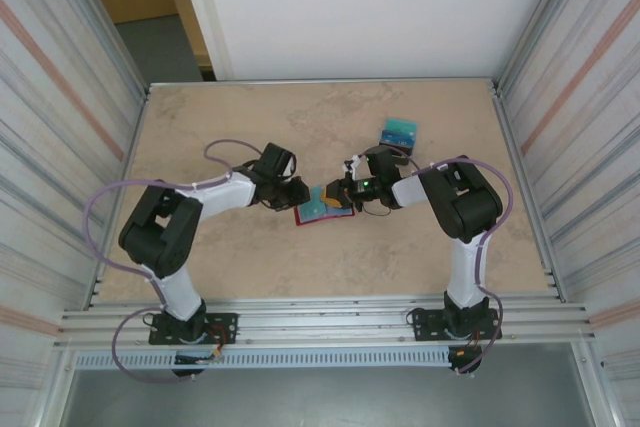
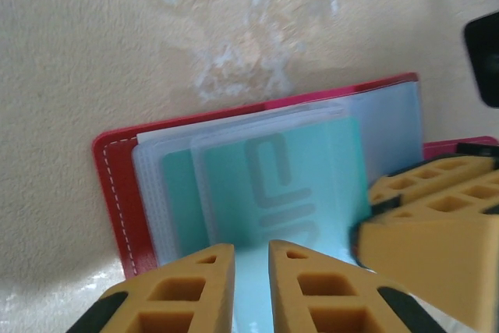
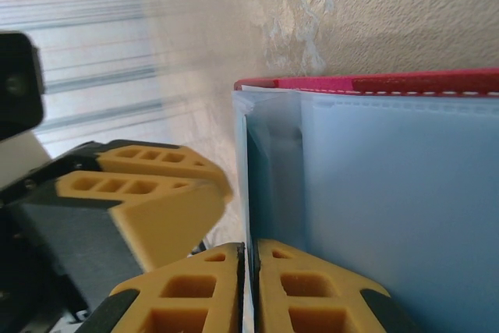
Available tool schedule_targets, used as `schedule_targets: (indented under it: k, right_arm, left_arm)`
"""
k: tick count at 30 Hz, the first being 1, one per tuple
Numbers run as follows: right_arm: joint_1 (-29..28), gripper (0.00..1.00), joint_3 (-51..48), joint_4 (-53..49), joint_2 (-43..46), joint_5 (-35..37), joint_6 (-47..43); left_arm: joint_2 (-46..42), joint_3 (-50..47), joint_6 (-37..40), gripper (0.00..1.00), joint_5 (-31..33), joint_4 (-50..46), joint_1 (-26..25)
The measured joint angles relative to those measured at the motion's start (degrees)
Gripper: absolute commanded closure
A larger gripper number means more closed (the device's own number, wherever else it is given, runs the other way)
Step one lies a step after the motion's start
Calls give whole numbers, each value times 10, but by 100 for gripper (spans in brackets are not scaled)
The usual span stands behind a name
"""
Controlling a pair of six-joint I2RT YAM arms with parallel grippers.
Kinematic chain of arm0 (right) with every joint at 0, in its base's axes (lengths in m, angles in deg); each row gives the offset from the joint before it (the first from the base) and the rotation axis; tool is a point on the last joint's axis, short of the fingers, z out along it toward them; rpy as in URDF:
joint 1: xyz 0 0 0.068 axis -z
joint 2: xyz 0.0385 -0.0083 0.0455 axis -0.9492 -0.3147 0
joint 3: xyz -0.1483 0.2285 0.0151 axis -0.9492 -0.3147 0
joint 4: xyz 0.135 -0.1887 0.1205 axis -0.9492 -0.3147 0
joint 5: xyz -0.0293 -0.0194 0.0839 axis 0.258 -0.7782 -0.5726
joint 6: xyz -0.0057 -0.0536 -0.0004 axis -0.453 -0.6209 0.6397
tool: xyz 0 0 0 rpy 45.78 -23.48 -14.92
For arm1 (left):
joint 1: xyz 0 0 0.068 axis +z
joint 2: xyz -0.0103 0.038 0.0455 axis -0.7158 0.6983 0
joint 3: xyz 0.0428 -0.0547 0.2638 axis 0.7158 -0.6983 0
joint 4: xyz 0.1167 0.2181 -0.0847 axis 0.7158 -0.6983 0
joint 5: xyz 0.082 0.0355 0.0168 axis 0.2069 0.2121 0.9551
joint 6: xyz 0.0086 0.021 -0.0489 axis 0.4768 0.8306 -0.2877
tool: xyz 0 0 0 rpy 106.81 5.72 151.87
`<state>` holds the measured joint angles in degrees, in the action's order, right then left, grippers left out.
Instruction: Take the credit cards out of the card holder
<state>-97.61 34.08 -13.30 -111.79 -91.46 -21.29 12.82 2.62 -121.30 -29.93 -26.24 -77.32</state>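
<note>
While the red card holder [image 1: 322, 204] lay open on the table [image 1: 250, 117] between the arms, the right gripper [image 3: 251, 290] had its jaws slightly open around the edge of the holder's clear pocket [image 3: 273, 181]; the left gripper [image 2: 251, 286] kept a slit over a teal card [image 2: 296, 185], grip unclear

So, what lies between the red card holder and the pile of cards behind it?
The right gripper and its wrist, slightly open at the card holder, as the top external view shows.
</note>
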Motion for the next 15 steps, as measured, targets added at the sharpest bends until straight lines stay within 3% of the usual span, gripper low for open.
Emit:
schedule_targets:
  k: [15]
  right_arm:
    - [2, 87, 0, 5, 0, 0, 15]
  left_arm:
    - [14, 0, -1, 86, -6, 4, 2]
